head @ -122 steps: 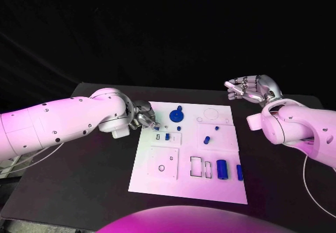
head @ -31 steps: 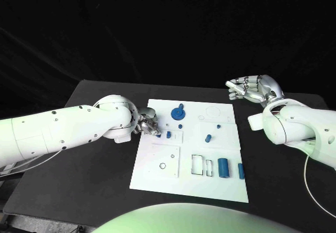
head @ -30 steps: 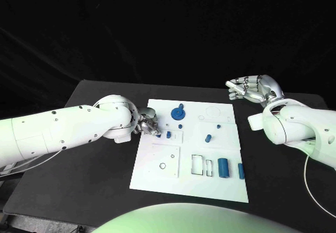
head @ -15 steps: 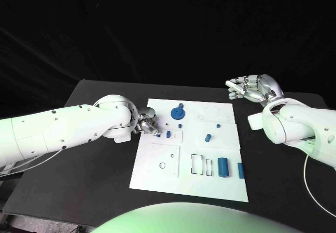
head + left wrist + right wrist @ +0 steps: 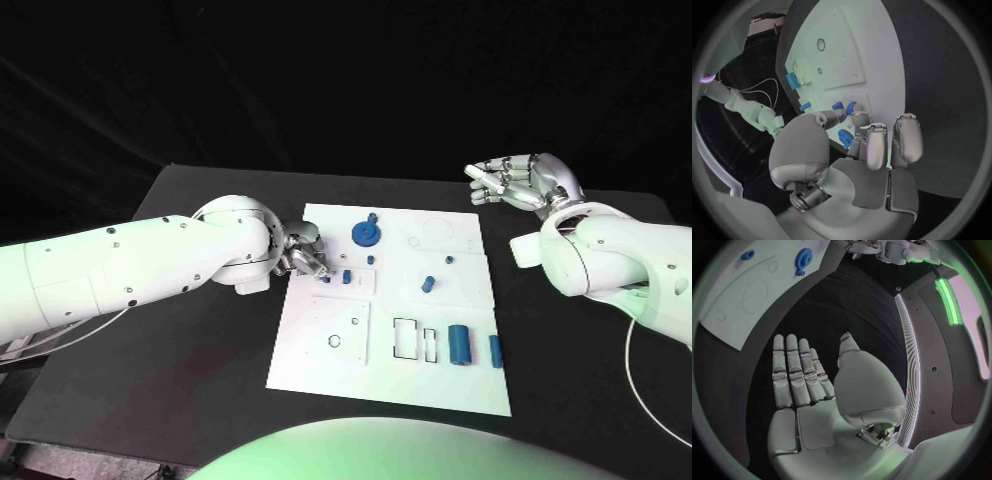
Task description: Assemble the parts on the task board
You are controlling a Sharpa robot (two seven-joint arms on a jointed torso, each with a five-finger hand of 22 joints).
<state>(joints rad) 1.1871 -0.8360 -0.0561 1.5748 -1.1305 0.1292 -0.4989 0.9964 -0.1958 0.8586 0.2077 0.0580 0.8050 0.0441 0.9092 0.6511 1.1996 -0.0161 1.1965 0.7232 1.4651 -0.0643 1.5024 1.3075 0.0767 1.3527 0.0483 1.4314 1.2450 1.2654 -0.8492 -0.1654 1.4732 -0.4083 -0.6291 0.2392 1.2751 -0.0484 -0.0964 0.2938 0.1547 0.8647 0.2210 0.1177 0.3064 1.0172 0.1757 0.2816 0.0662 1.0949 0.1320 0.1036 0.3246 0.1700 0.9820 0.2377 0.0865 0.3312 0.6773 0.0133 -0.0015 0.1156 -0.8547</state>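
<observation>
The white task board (image 5: pixel 332 365) lies mid-table. My left hand (image 5: pixel 300 256) sits at its far left edge, fingers curled down over the small slots. In the left wrist view the left hand (image 5: pixel 856 134) pinches a small blue part (image 5: pixel 845 138) between thumb and fingers, and one more blue piece stands just beyond the fingertips. A blue gear (image 5: pixel 366 235) lies near the far edge. Small blue pegs (image 5: pixel 428 284) sit mid-board and a blue cylinder (image 5: pixel 459 344) lies near the right side. My right hand (image 5: pixel 519 182) hangs raised beyond the far right corner, empty with fingers apart.
Empty rectangular slots (image 5: pixel 408 340) and a round hole (image 5: pixel 335 341) mark the board's near half. Another blue piece (image 5: pixel 495 351) lies by the board's right edge. Black table (image 5: pixel 159 350) surrounds the board on all sides.
My left hand's fingers have shifted very slightly over the same spot at the board's edge. The right hand has stayed where it was.
</observation>
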